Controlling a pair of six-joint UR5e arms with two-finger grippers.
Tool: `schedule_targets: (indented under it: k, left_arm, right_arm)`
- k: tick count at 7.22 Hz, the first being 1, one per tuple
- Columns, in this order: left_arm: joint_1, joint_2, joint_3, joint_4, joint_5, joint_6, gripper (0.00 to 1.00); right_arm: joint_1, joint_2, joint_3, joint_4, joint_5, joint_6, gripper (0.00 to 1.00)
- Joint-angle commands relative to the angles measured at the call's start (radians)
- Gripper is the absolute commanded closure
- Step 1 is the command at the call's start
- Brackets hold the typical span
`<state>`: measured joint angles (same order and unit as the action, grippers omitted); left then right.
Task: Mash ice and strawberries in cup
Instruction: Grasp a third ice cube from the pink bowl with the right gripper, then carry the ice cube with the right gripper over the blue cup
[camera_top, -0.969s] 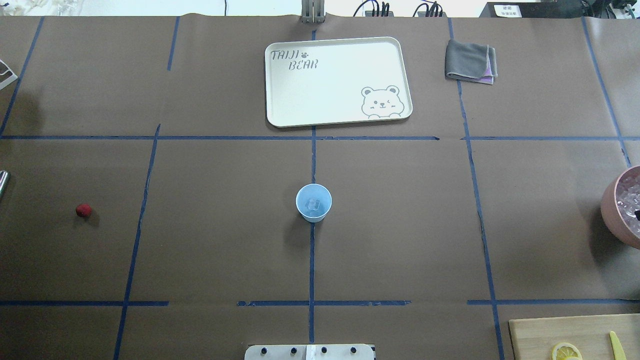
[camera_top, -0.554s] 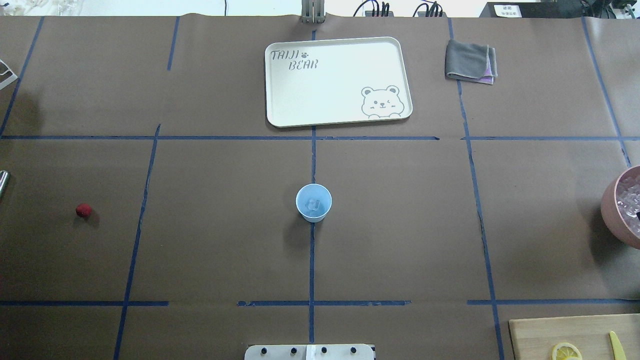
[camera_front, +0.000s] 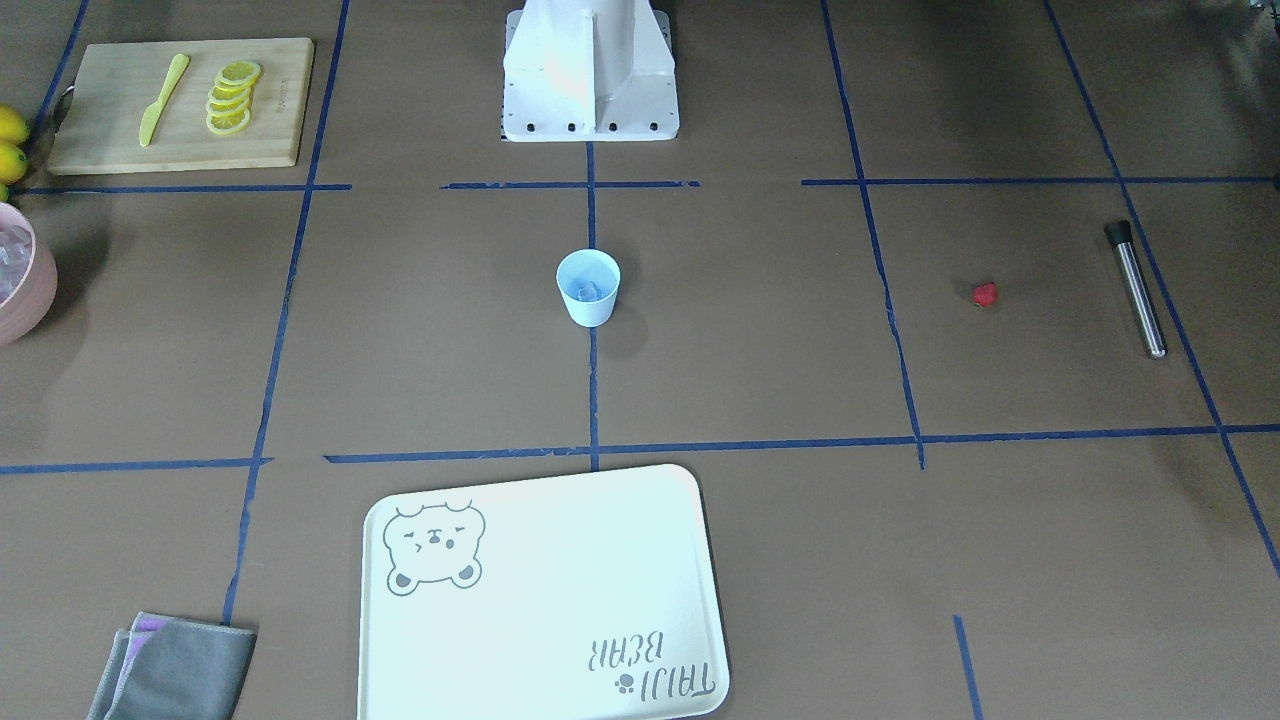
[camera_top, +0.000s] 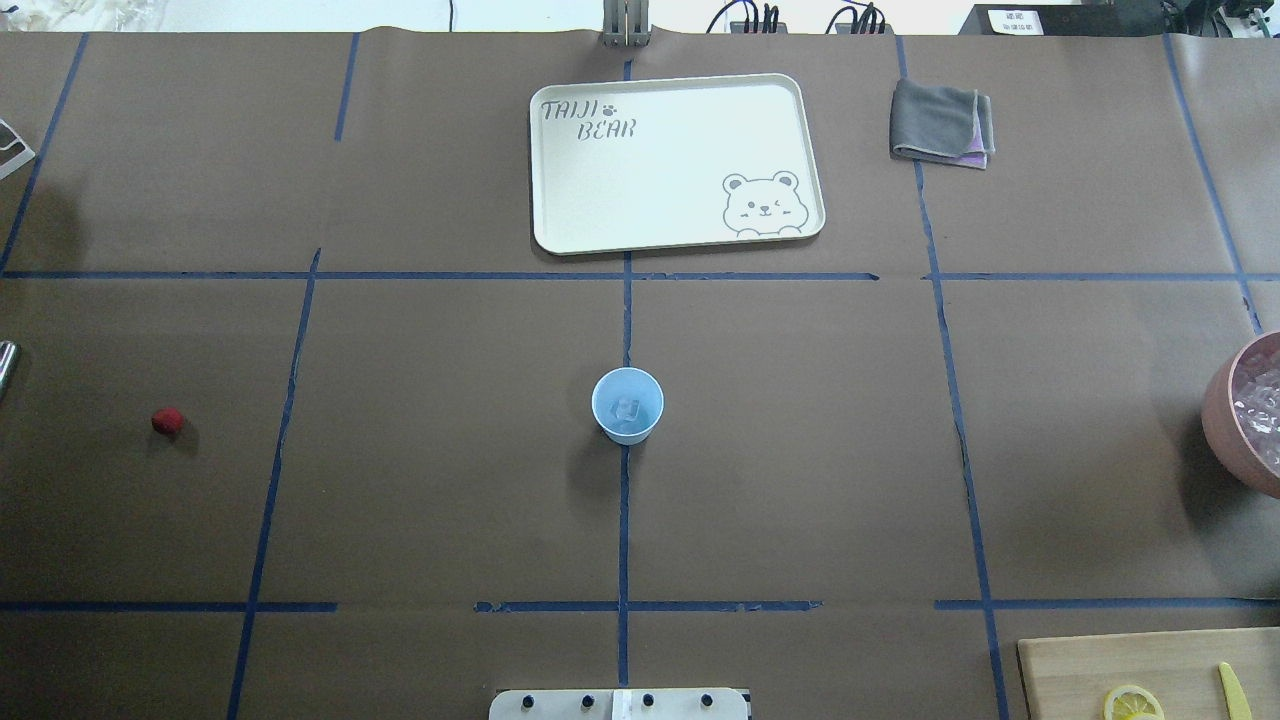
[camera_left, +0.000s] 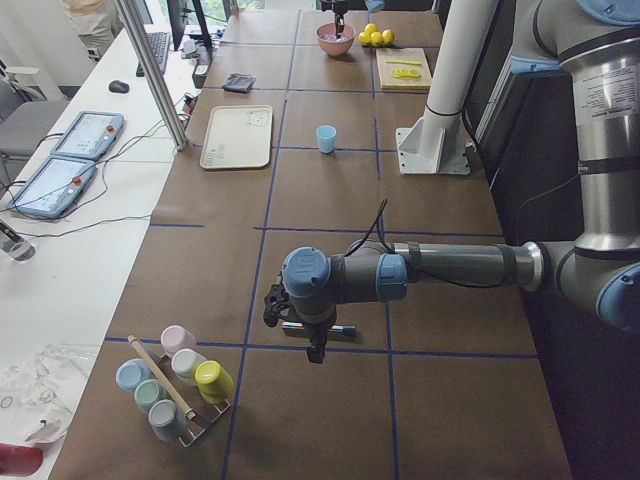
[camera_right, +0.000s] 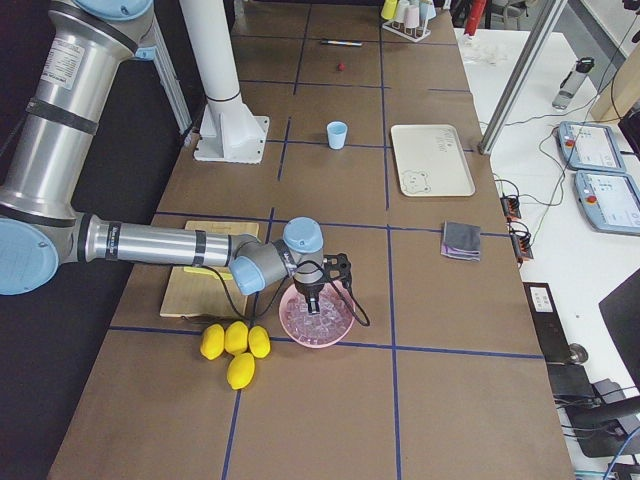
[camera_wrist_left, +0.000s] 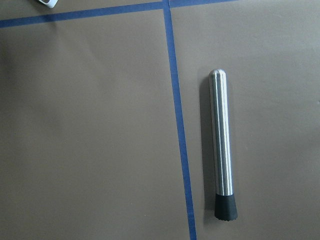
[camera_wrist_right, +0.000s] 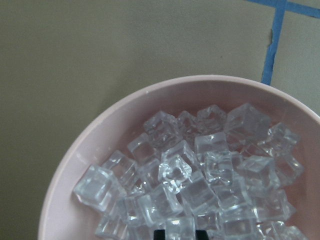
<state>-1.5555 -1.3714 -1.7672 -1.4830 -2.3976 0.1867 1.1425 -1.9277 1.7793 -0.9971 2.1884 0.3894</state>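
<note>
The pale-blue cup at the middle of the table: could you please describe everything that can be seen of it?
The cup is small, pale blue and looks like plain plastic. It tapers toward its base and has no handle or marking. It stands upright, mouth open, on the brown paper table, right on a blue tape line, and casts a soft shadow. Clear ice lies at its bottom, and nothing red is inside. Nothing else touches it.

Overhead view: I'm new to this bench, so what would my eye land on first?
The pale-blue cup at the table's centre, an ice cube inside it. Then the cream bear tray beyond it, and the tiny red strawberry alone far left.
</note>
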Motion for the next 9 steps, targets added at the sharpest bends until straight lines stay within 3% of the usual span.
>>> schedule_targets:
  k: [1, 3, 5, 7, 9]
  left_arm:
    - [0.0, 0.0, 0.0, 0.001, 0.0, -0.001, 0.0]
    - [0.0, 0.0, 0.0, 0.0, 0.0, -0.001, 0.0]
    - [0.0, -0.002, 0.0, 0.0, 0.0, -0.001, 0.0]
    - [0.0, -0.001, -0.002, 0.0, 0.0, -0.001, 0.0]
    - [0.0, -0.002, -0.009, 0.0, 0.0, -0.001, 0.0]
  right_arm:
    - [0.026, -0.002, 0.044, -0.014, 0.014, -0.001, 0.97]
    - [0.078, 0.018, 0.092, -0.015, 0.085, -0.001, 0.97]
    - [0.06, 0.111, 0.135, -0.065, 0.085, 0.064, 1.0]
    - [-0.053, 0.33, 0.186, -0.272, 0.071, 0.265, 1.0]
    - [-0.197, 0.631, 0.186, -0.606, 0.004, 0.331, 1.0]
